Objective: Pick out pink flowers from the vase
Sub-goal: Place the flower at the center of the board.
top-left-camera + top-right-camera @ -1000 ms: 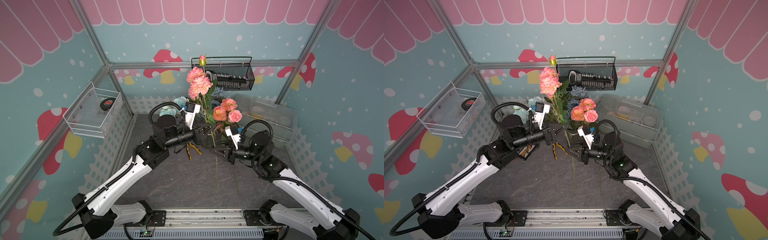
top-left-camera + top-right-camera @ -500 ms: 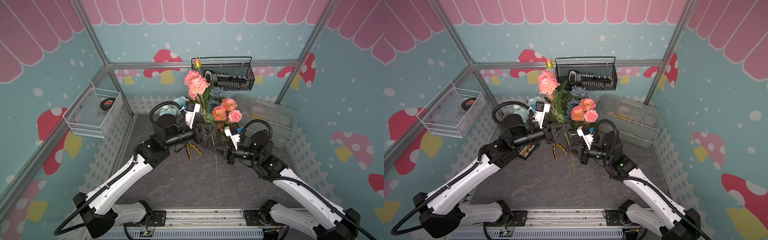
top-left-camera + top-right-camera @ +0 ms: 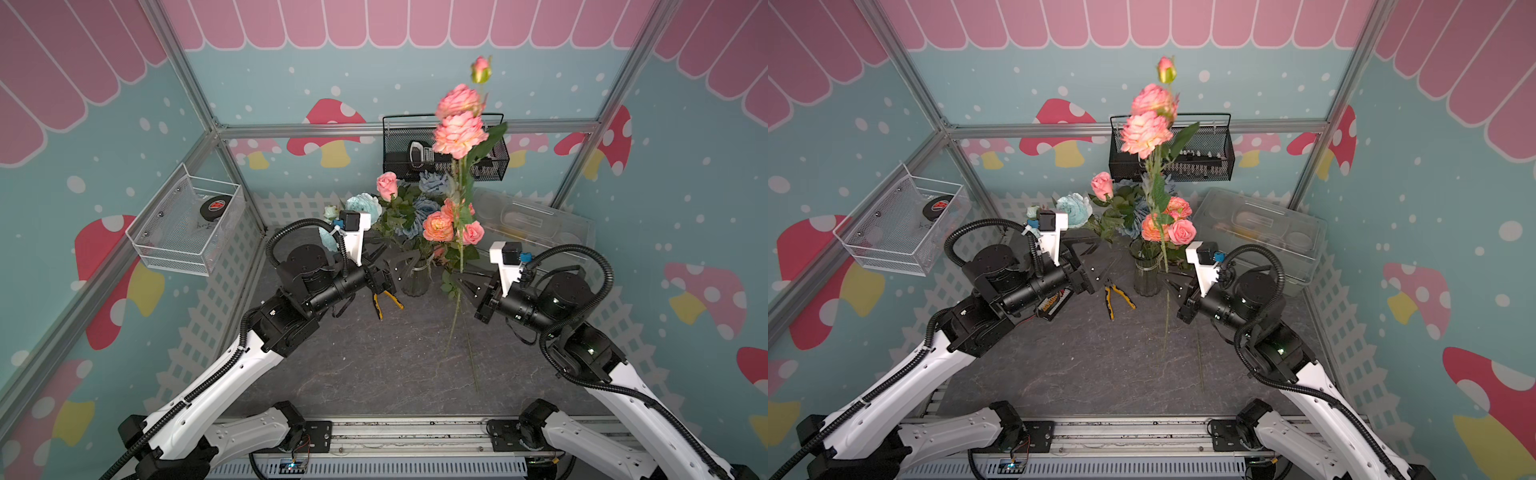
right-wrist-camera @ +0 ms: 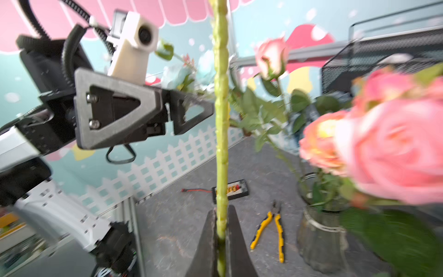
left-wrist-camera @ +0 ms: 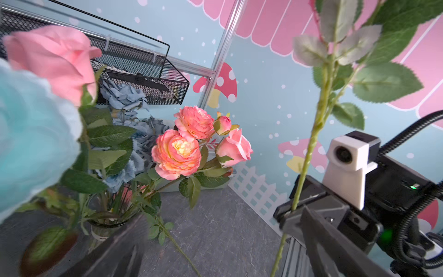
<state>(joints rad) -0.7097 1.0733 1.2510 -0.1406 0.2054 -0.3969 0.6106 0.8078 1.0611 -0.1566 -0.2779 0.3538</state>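
A tall spray of pink flowers [image 3: 457,133] [image 3: 1146,133] stands upright outside the vase, and my right gripper [image 3: 460,277] [image 3: 1169,284] [image 4: 221,230] is shut on its green stem [image 4: 221,120] [image 5: 309,153]. The stem's lower end hangs free, to the right of the clear ribbed vase [image 3: 415,282] [image 3: 1147,278] [image 4: 321,235]. In the vase stay coral-pink blooms [image 3: 438,226] [image 5: 176,153], pink roses [image 3: 387,185] [image 3: 1183,231] and blue flowers. My left gripper [image 3: 395,259] [image 3: 1100,257] [image 5: 223,251] is open beside the vase, holding nothing.
Yellow-handled pliers [image 3: 384,301] [image 4: 273,227] lie left of the vase, near a small black device [image 3: 1052,305]. A stem with small leaves lies on the floor. A clear plastic box [image 3: 532,224] stands back right; a black wire basket [image 3: 444,153] and a white mesh basket [image 3: 187,220] hang on the walls.
My left gripper opened and let go of the tall pink spray. My right gripper closed on its stem and carried it to the right, away from the vase.
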